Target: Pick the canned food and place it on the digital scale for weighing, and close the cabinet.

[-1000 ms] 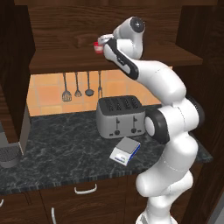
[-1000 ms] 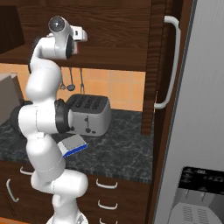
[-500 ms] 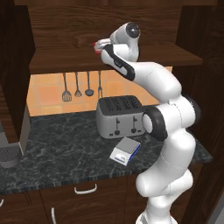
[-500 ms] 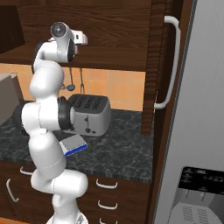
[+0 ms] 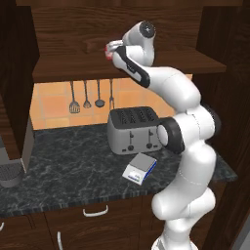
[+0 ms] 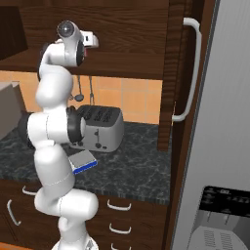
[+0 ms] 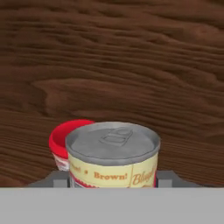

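Up on the open shelf of the dark brown wood-grain wall cabinet (image 5: 122,61), the gripper (image 7: 113,177) has its fingers clamped on the sides of the small silver-topped, beige-and-red canned food (image 7: 113,154). A red-rimmed cup (image 7: 65,140) stands at the can's 10 o'clock. The flat grey digital scale (image 5: 140,167) lies on the black marble counter (image 5: 63,166) at the silver four-slot toaster's (image 5: 133,130) 6 o'clock.

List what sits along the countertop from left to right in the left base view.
Dark appliance at the left edge → hanging utensils on the backsplash → silver toaster → digital scale → the robot's white arm.
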